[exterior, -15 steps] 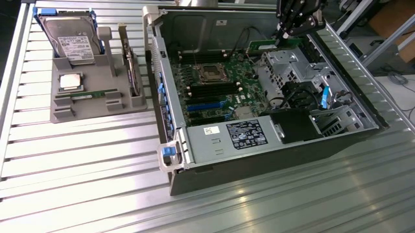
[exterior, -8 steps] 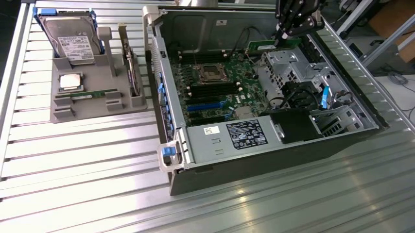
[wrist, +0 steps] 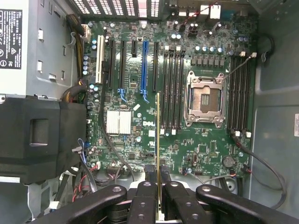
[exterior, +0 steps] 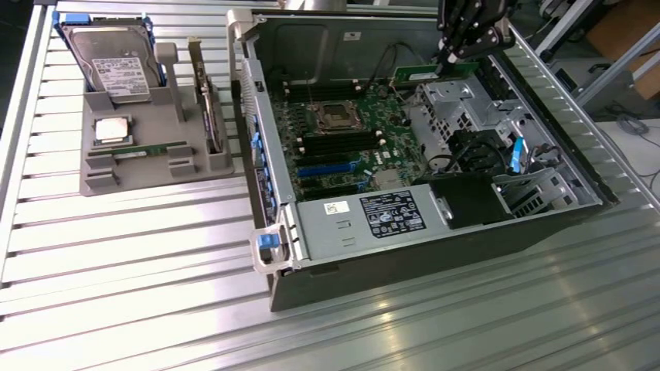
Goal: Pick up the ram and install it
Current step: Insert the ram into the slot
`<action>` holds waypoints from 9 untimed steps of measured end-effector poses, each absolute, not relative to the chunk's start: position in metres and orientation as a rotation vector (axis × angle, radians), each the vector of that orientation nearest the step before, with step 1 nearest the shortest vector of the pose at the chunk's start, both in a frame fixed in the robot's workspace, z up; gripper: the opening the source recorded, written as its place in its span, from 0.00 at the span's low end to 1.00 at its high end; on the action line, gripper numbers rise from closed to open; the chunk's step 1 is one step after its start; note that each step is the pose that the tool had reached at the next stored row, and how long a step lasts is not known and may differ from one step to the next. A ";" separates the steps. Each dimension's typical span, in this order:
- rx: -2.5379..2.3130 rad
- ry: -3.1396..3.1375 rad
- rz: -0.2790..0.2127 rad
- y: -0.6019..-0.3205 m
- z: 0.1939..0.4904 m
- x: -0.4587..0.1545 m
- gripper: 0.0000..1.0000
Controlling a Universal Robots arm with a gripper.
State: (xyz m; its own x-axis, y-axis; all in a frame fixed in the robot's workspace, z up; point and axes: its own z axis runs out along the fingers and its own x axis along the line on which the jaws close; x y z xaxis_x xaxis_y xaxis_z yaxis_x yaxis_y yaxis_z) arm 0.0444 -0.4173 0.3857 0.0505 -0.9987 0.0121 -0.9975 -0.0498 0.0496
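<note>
- Clamping a long, thin green circuit-board ram stick (exterior: 427,75), the black two-finger gripper (exterior: 447,65) hangs over the far end of the open grey computer case (exterior: 413,263); fingers closed down to the stick's thickness, one on each flat face.
- Wrist view: the ram stick (wrist: 158,135) shows edge-on, a thin yellow-green line running out from between the gripper (wrist: 158,173) pads.
- Stick sits high, near the case rim, well apart from the green motherboard (exterior: 345,151) below the gripper; not seated in any slot.
- Beneath the gripper, the motherboard (wrist: 140,140) faces up. Stick's edge runs parallel to a bank of long black memory slots (wrist: 172,88) just beside its line; cannot tell which slot it is over.
- Square silver CPU socket (wrist: 205,100) lies past that bank, with a second bank of black slots (wrist: 239,93) on its far side.
- One long blue expansion slot (wrist: 144,70) lies on the stick's other side, near its tip.
- Black plastic shroud (wrist: 37,135) and silver power supply box with black label (exterior: 382,216) sit at the case end farthest from the gripper.
- Well apart from the gripper, outside the case: grey moulded tray (exterior: 154,170) on the ribbed metal table (exterior: 124,263), holding a large silver hard drive with white label (exterior: 113,66), a square silver CPU chip (exterior: 111,130) and a second green stick (exterior: 144,151).
</note>
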 end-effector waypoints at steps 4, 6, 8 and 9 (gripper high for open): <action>2.244 -2.134 -0.039 -0.417 0.385 0.044 0.14; 2.244 -2.134 -0.039 -0.417 0.384 0.044 0.14; 2.244 -2.134 -0.039 -0.417 0.384 0.044 0.14; 2.244 -2.134 -0.039 -0.417 0.384 0.044 0.14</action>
State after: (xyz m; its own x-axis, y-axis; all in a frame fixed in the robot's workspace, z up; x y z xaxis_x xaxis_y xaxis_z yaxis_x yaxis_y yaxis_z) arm 0.0444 -0.4173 0.3840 0.0505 -0.9986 0.0121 -0.9975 -0.0498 0.0497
